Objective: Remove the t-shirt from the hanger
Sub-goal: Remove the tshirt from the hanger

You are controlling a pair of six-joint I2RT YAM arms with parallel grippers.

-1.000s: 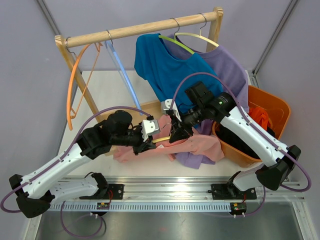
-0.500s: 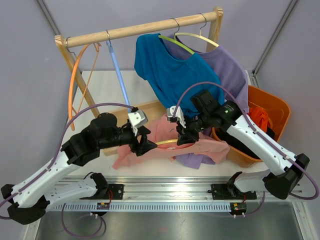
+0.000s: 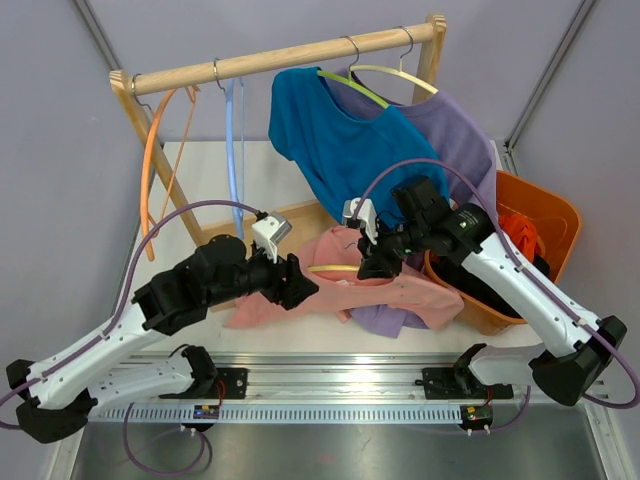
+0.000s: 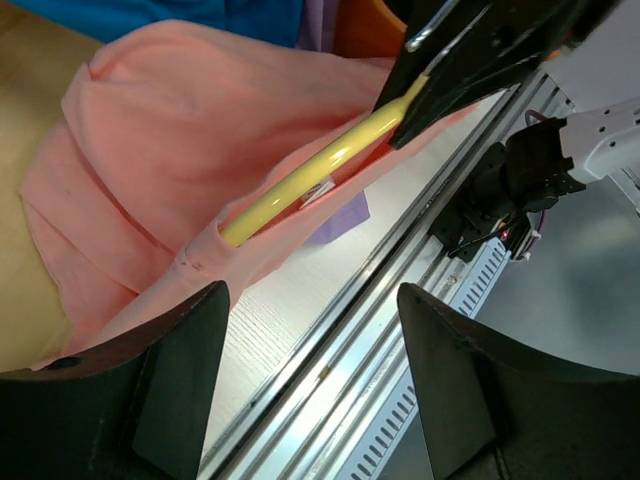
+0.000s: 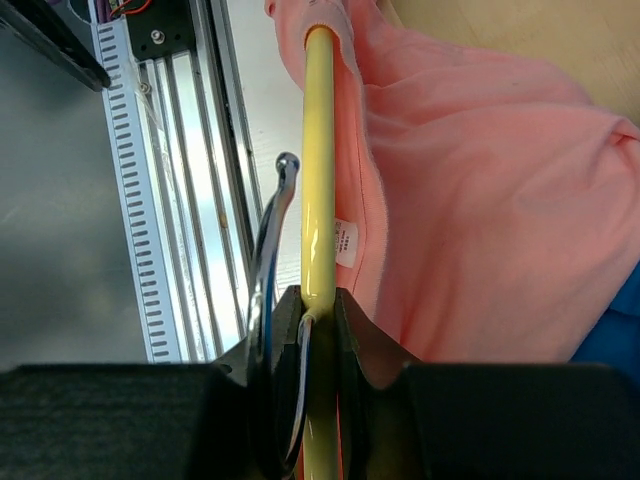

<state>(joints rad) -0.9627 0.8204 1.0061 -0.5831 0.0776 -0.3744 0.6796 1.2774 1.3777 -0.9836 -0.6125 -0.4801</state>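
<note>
The pink t-shirt [image 3: 405, 290] hangs crumpled above the desk [image 3: 205, 185], near the middle, just left of the orange basket [image 3: 560, 215]; the yellow hanger [image 5: 318, 150] sticks out of the fabric (its other end is hidden inside); the right fingers [image 5: 350, 330] are clamped on the hanger's bare bar; the left fingers [image 4: 170, 380] stand apart, gripping nothing, at the shirt's left side.

Near table [image 4: 290, 330] strip beside the pink shirt [image 3: 330, 285] seems passable; the hanging blue shirt [image 3: 330, 140] blocks behind.
</note>
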